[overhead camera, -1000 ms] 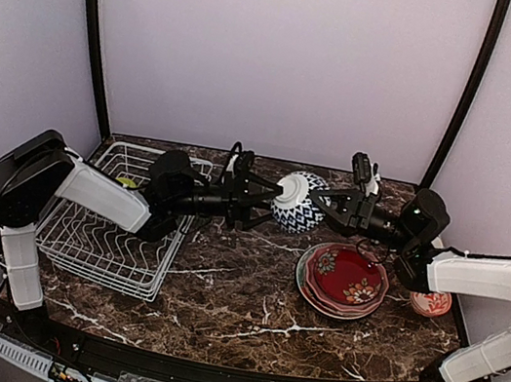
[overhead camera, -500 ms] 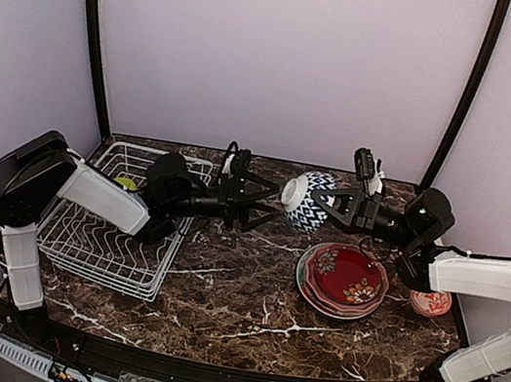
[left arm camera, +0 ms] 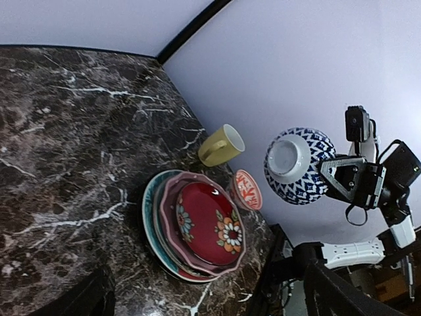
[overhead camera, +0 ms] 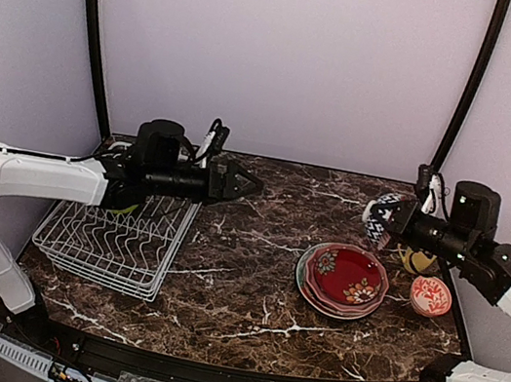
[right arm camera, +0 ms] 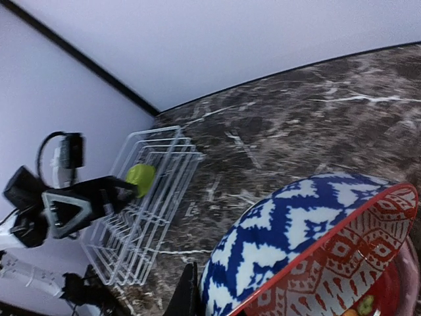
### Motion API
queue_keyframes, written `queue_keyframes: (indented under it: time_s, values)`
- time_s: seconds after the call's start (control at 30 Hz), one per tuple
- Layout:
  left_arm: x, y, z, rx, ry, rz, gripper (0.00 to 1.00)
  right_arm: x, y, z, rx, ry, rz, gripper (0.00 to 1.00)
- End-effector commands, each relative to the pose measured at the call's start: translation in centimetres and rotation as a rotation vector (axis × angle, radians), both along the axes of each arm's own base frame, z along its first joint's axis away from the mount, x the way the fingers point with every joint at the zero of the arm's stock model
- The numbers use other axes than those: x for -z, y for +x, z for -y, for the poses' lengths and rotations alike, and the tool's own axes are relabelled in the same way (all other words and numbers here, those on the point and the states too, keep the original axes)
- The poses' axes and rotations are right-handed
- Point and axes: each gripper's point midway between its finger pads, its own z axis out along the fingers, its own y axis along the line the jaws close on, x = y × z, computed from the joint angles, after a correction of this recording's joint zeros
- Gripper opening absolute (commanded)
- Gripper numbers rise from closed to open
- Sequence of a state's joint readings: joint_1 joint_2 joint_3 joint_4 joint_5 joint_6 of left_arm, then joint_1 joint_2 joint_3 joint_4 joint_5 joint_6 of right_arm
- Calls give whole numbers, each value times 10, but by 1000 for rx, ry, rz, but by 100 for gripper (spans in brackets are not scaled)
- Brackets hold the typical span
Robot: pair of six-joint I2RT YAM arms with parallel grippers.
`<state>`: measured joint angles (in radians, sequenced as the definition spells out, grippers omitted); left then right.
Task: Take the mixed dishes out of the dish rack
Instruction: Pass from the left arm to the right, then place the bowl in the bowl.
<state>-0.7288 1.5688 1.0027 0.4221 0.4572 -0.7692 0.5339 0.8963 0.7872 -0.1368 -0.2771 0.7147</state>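
Blue-white bowl (overhead camera: 381,219) hung in the air over the right half of the table (overhead camera: 245,308), near the back edge. The right gripper (overhead camera: 393,218) was clamped on its rim. It was tipped on its side, with the white foot turned toward the left arm. Below and in front of it sat the stack of plates (overhead camera: 344,279). The red-white bowl (overhead camera: 431,296) stood by the right edge, and the yellow mug (left arm camera: 221,145) was just behind that bowl.

Setting this bowl down well probably meant rolling the wrist until the foot faced the marble. A bare patch behind the plates looked the safest spot, away from the mug. The descent should be slow so the foot met the table flat. The fingers should let go only once the bowl's weight was resting, because a rim pinch on a tilted bowl could slip.

The left gripper (overhead camera: 248,188) had its jaws spread wide and held nothing. It was beside the back right corner of the dish rack (overhead camera: 107,249). The lime-green bowl (right arm camera: 140,176) lay in the rack, not yet unloaded, and looked like the left arm's job.
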Motion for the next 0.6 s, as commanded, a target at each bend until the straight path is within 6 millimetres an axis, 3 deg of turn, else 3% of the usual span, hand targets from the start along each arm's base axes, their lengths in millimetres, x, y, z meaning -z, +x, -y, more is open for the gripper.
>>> queue_keyframes:
  time_s: [0.0, 0.1, 0.27, 0.37, 0.57]
  values:
    - [-1, 13, -48, -174, 297, 174, 99, 58, -10, 127, 543, -412, -183, 0]
    - [-17, 11, -72, -239, 350, 251, 99, 71, -31, 175, 743, -500, -280, 0]
    - [-37, 8, -96, -321, 318, 325, 99, 95, -41, 214, 893, -557, -431, 0]
    - [-43, 4, -106, -341, 295, 334, 99, 115, -35, 223, 894, -578, -531, 0]
    - [-39, 0, -110, -333, 306, 292, 99, 132, -2, 210, 739, -565, -572, 0]
